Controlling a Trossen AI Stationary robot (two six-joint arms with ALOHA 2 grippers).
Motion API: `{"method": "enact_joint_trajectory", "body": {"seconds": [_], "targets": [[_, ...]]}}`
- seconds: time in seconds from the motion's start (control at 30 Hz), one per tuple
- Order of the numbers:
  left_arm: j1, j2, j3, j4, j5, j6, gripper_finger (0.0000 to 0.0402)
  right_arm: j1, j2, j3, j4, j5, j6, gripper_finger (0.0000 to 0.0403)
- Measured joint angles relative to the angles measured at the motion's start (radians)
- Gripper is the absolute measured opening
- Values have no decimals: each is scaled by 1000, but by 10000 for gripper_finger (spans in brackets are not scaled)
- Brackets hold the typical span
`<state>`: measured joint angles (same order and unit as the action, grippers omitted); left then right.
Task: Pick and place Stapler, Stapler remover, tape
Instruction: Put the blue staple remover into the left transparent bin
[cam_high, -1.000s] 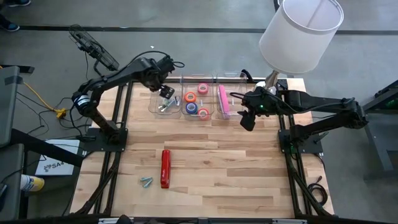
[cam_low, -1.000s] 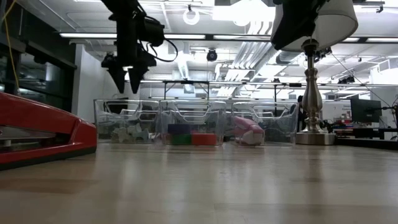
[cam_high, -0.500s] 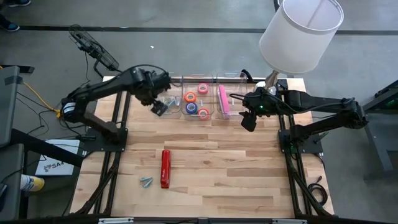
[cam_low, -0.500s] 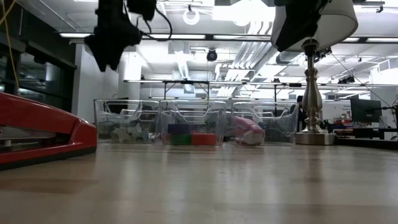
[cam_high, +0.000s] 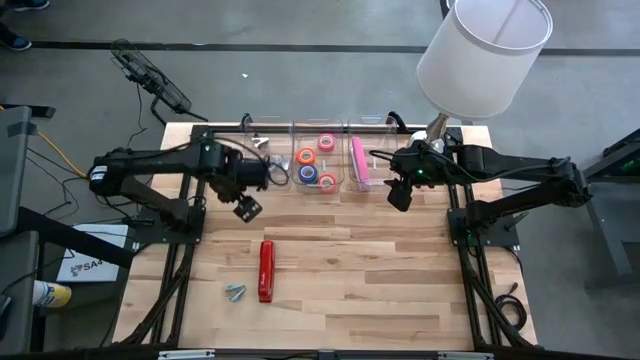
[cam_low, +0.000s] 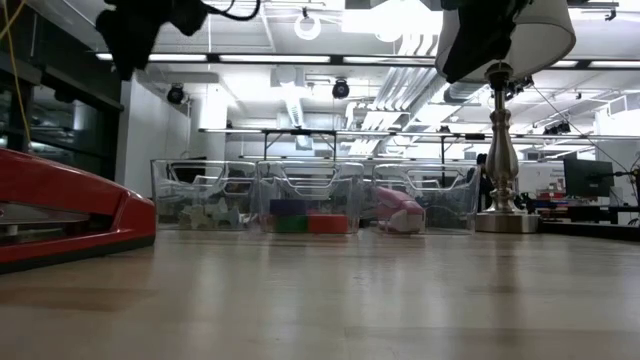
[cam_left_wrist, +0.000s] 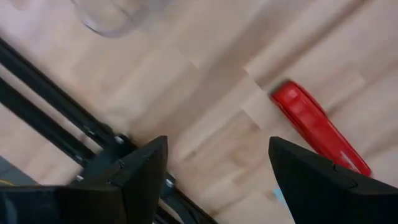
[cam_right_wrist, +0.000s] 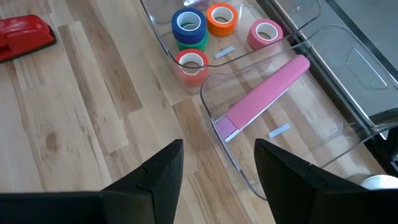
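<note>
While apparently empty, left claw (cam_high: 246, 208) above bare wood (cam_high: 330, 250).

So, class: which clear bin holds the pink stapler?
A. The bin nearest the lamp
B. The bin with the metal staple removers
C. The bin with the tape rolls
A: the pink stapler lies alone in the clear bin nearest the lamp.

A wooden table (cam_high: 350, 270) stands on a grey floor (cam_high: 300, 80). A lamp (cam_high: 484, 55) with a white shade sits at the table's far right corner. Beyond the table, the low view shows a white ceiling with strip lights (cam_low: 290, 57), pipes and distant desks.
</note>
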<state>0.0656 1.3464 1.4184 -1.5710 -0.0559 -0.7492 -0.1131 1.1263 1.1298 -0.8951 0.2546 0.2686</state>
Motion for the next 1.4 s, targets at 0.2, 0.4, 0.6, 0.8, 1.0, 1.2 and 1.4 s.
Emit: {"method": "enact_joint_trajectory", "body": {"seconds": [0.2, 0.4, 0.6, 0.8, 1.0, 1.2, 1.4], "targets": [[-116, 1, -52, 0, 81, -133, 322, 0, 0, 0, 1, 0, 13, 188], [-193, 2, -165, 19, 240, -232, 365, 0, 0, 0, 1, 0, 19, 188], [-278, 14, -268, 163, 341, -299, 366, 0, 0, 0, 1, 0, 23, 188], [-378, 47, -333, 313, 369, -385, 366, 0, 0, 0, 2, 0, 41, 188], [-470, 126, -356, 415, 379, -415, 366, 0, 0, 0, 7, 3, 41, 188], [-552, 218, -356, 475, 396, -423, 367, 0, 0, 0, 9, 5, 45, 188], [-609, 299, -355, 565, 407, -462, 367, 0, 0, 0, 10, 5, 45, 188]]}}
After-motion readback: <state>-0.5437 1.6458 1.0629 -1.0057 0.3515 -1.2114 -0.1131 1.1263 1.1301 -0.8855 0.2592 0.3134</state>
